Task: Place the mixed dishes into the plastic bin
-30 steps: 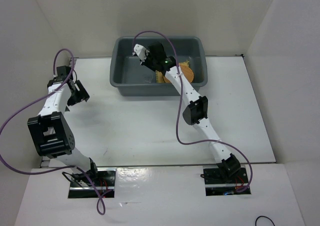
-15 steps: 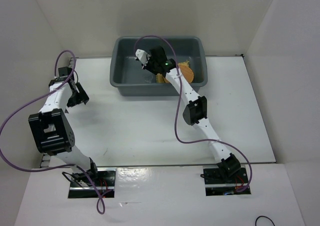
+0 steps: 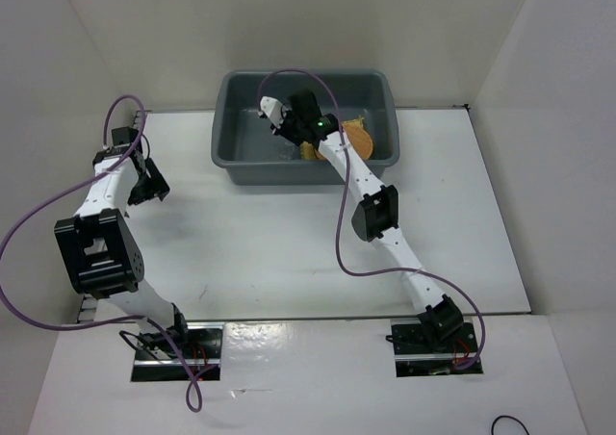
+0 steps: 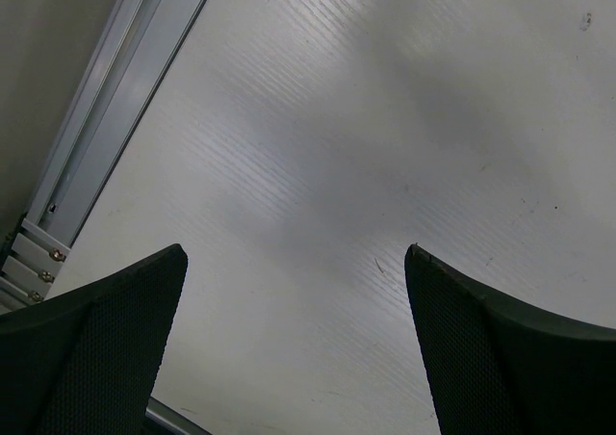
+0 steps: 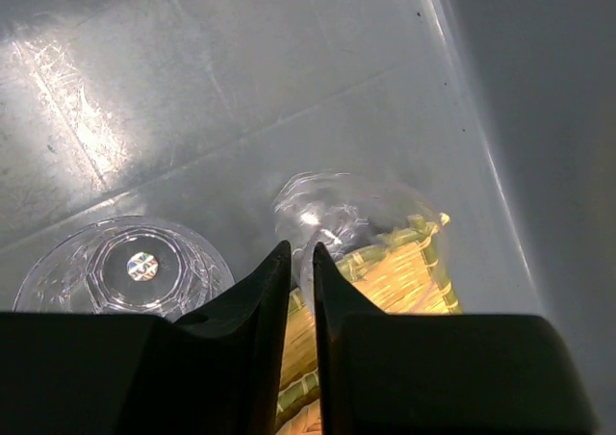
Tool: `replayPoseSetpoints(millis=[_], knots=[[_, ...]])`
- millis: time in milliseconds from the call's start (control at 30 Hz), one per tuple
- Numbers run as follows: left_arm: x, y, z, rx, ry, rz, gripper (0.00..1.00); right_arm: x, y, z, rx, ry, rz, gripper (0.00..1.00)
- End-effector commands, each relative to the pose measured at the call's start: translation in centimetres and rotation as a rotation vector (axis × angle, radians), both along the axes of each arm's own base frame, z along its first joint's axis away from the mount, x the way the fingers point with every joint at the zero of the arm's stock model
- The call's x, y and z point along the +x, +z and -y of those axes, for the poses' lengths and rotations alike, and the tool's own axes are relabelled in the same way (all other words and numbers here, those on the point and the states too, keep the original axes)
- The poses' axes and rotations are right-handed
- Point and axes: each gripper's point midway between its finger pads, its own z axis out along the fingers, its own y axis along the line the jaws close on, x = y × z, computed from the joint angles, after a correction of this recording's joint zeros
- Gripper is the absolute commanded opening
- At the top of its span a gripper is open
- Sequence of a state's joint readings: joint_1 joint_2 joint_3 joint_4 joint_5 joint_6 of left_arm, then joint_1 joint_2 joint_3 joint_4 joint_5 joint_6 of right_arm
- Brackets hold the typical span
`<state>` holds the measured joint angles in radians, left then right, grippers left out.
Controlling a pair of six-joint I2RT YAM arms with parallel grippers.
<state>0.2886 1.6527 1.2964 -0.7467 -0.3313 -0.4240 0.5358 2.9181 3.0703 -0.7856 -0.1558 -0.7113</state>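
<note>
The dark grey plastic bin [image 3: 223, 117] stands at the back of the table. My right gripper [image 3: 287, 127] reaches down inside it. In the right wrist view the right gripper [image 5: 301, 247] is starting to open beside a clear glass bowl [image 5: 346, 209], just above the bin floor [image 5: 192, 89]. The bowl rests partly on the square yellow woven mat [image 5: 404, 276]. The orange-brown disc [image 3: 362, 142] lies at the bin's right end, with yellow weave [image 3: 312, 151] beside it. The round yellow disc cannot be told apart. My left gripper [image 3: 147, 183] is open and empty over the table's left side [image 4: 295, 252].
A second clear glass dish [image 5: 135, 267] lies upside down on the bin floor left of my right fingers. An aluminium rail [image 4: 106, 127] runs along the table's left edge near my left gripper. White walls enclose the table on three sides.
My right gripper has shifted lower inside the bin. My left arm has barely moved.
</note>
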Motion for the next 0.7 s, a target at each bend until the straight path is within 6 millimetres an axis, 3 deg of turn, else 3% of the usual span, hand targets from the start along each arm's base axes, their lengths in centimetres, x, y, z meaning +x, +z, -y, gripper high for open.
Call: replayPoseSetpoints(millis=[0,167,300,433,467,533,567,633,667], knots=[[0.5,0.8,-0.5,0.017,0.016,0.013,1.00,0.8,2.3,-0.5,0.062,0.003,0.054,0.22],[0.5,0.8,-0.5,0.017,0.016,0.013,1.00,1.3,3.7,-0.4,0.073,-0.012,0.093,0.29],[0.7,1.1,-0.6,0.020,0.016,0.022,1.00,1.3,7.1,0.0,0.103,-0.039,0.131,0.34],[0.7,1.7,-0.6,0.023,0.024,0.045,1.00,-0.1,12.9,0.2,0.174,-0.039,0.157,0.37],[1.1,2.5,-0.5,0.020,0.020,0.071,1.00,-1.7,16.4,0.3,0.209,-0.011,0.160,0.38],[2.0,5.1,-0.4,0.023,0.010,0.150,1.00,-3.1,20.2,1.3,0.258,-0.014,0.163,0.44],[2.4,6.2,-0.3,0.025,-0.004,0.180,1.00,-4.8,24.3,1.6,0.346,-0.028,0.160,0.51],[4.3,9.8,0.2,0.007,-0.036,0.291,1.00,-5.5,26.6,4.3,0.430,-0.087,0.102,0.58],[4.9,11.0,0.2,-0.007,-0.045,0.329,1.00,-7.1,27.8,5.5,0.501,-0.146,0.011,0.63]])
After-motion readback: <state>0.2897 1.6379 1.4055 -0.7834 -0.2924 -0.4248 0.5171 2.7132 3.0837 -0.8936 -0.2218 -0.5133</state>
